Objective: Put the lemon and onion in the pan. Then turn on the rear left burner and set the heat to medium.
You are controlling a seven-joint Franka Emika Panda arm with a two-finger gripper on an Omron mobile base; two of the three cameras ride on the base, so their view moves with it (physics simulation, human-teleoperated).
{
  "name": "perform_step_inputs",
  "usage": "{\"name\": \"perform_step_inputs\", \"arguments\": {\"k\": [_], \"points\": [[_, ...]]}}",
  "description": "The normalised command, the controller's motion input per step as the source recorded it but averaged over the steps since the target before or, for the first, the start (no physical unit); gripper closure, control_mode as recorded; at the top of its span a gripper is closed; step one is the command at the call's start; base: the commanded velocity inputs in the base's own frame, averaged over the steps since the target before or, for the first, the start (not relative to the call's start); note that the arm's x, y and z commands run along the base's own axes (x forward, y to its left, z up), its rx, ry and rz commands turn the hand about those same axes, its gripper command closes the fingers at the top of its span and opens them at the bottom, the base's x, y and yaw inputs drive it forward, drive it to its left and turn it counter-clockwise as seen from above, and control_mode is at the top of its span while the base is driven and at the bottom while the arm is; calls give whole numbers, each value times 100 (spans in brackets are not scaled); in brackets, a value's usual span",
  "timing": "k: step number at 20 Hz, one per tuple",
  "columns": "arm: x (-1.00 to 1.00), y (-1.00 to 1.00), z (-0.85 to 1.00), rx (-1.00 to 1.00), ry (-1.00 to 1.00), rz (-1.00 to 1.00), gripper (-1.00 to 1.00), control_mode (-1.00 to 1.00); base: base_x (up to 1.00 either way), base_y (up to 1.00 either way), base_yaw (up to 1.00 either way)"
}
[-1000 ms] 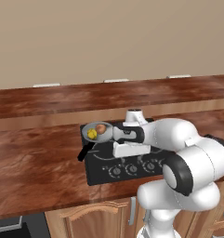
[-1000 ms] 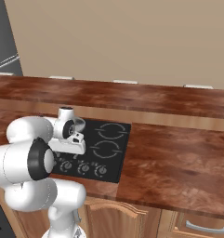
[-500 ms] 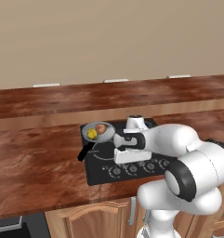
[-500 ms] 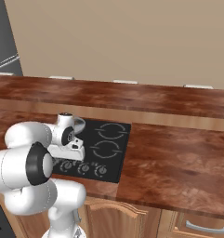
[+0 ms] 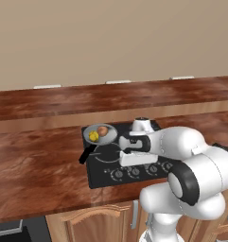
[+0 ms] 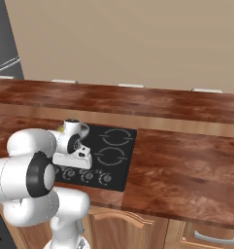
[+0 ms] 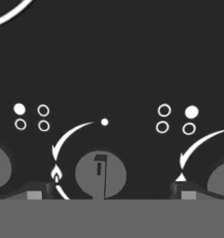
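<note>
Lemon and onion: the lemon (image 5: 93,136) and the onion (image 5: 102,131) both lie inside the pan (image 5: 109,137), touching or nearly touching each other, the lemon on the handle side.

Pan: it stands on the rear left part of the cooktop (image 5: 102,165), its black handle pointing out toward the front left, over the edge onto the counter (image 5: 35,165).

Step in hand: I judge the first half of the task is done, and what remains is the burner knob.

My claw: my gripper (image 7: 106,195) hangs low over the front row of knobs, its two tips standing wide apart with nothing gripped between them.

Key relation: a grey knob (image 7: 100,174) lies straight ahead between my tips, its pointer mark near upright. Its small diagram has the top left dot filled, so I take it for the rear left burner. The next move needs only a short advance and a closing on it.

Neighbour knobs: one knob (image 7: 0,167) on the left and one (image 7: 221,179) on the right are cut by the picture edge.

Hard to see: in the base views my own arm covers the claw and some of the knobs, so I cannot tell from there if the tips already touch the knob.
</note>
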Motion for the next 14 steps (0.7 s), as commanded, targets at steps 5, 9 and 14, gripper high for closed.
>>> {"name": "perform_step_inputs", "arguments": {"k": [5, 9, 14], "points": [[0, 0, 0, 0, 0, 0, -100, -100, 0, 0, 0], [-8, 7, 0, 0, 0, 0, -100, -100, 0, 0, 0], [0, 1, 0, 0, 0, 0, -100, -100, 0, 0, 0]]}}
